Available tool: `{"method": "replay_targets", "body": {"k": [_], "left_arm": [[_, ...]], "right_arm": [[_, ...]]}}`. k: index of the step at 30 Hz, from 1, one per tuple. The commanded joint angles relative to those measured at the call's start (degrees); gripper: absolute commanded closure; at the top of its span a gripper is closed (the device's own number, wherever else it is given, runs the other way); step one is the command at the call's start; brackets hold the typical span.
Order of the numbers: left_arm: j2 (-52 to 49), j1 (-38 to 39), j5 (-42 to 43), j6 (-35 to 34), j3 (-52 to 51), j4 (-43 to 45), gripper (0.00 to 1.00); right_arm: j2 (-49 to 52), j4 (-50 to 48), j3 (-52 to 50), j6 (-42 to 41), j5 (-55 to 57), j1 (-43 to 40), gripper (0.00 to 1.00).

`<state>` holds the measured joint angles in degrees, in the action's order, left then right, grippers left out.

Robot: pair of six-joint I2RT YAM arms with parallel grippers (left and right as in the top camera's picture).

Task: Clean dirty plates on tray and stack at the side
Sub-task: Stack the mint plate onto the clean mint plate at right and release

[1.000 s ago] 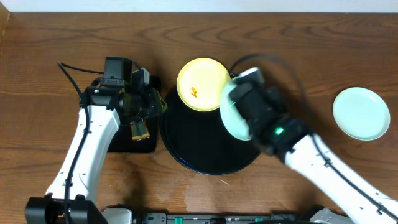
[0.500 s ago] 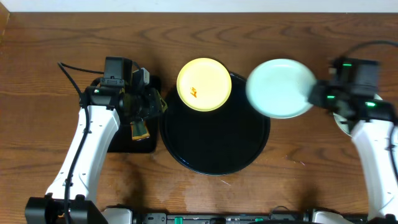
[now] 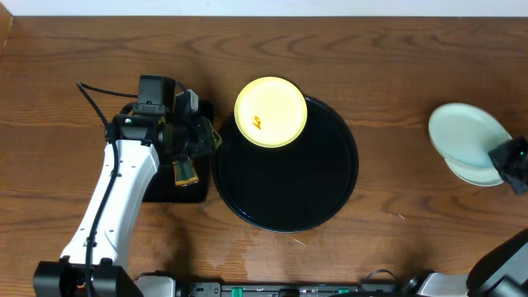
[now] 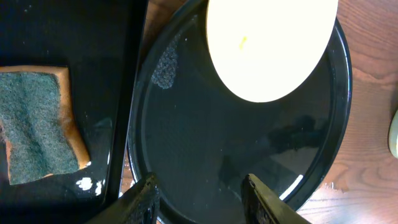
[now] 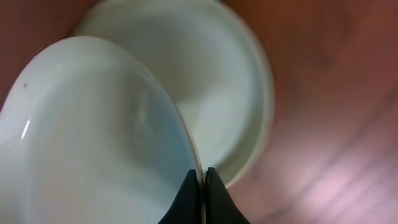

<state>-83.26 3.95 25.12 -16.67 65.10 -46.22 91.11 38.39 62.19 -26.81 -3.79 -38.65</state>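
A pale yellow plate (image 3: 271,111) with an orange smear sits on the far rim of the round black tray (image 3: 330,190); it also shows in the left wrist view (image 4: 267,43) over the tray (image 4: 205,137). My right gripper (image 3: 505,159) is shut on the rim of a mint-white plate (image 3: 464,134), held just above a second mint-white plate (image 3: 478,173) lying on the table at the right. In the right wrist view the jaws (image 5: 203,177) pinch the held plate (image 5: 93,130) over the lower plate (image 5: 217,93). My left gripper (image 4: 199,186) is open and empty over the tray's left edge.
A small rectangular black tray (image 3: 169,188) lies left of the round tray and holds a green-and-orange sponge (image 4: 37,124). The left arm (image 3: 124,181) stretches over it. Bare wooden table (image 3: 396,82) lies between the round tray and the plates at the right.
My right gripper has carried the mint-white plate from the tray to the right, over the other mint-white plate. The left arm has not moved.
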Motion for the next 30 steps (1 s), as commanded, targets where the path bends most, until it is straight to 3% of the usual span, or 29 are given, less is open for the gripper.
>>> {"method": "replay_targets", "body": {"k": [1,3,5,6,11,16,20,23,30], "left_arm": [[0.17,-0.17,-0.28,0.55,0.87,0.00,0.55],[0.17,-0.17,-0.28,0.57,0.87,-0.02,0.55],[0.17,-0.17,-0.26,0.55,0.87,-0.09,0.55],[0.17,-0.17,-0.26,0.55,0.87,-0.22,0.55],[0.17,-0.17,-0.26,0.55,0.87,-0.20,0.55],[0.17,-0.17,-0.28,0.55,0.87,0.02,0.55],[0.17,-0.17,-0.28,0.57,0.87,0.02,0.55],[0.17,-0.17,-0.28,0.57,0.87,0.00,0.54],[0.22,-0.17,-0.28,0.57,0.87,-0.20,0.55]], "right_arm": [[3.13,0.15,0.83,-1.90,8.48,-0.46,0.99],[3.93,0.07,0.83,-1.88,8.57,-0.46,0.99],[3.82,0.00,0.85,-1.88,10.05,-0.37,0.76],[3.52,0.02,0.85,-1.88,10.95,-0.33,0.72],[-2.71,0.13,0.85,-1.84,10.93,1.16,0.68],[-12.92,-1.25,0.85,1.29,-2.89,7.98,0.62],[-16.11,-1.73,0.85,6.67,-12.02,18.71,0.60],[-15.17,-1.77,0.66,12.24,-12.90,29.33,0.59],[-3.93,-9.90,0.63,26.18,-12.50,50.69,0.58]]}}
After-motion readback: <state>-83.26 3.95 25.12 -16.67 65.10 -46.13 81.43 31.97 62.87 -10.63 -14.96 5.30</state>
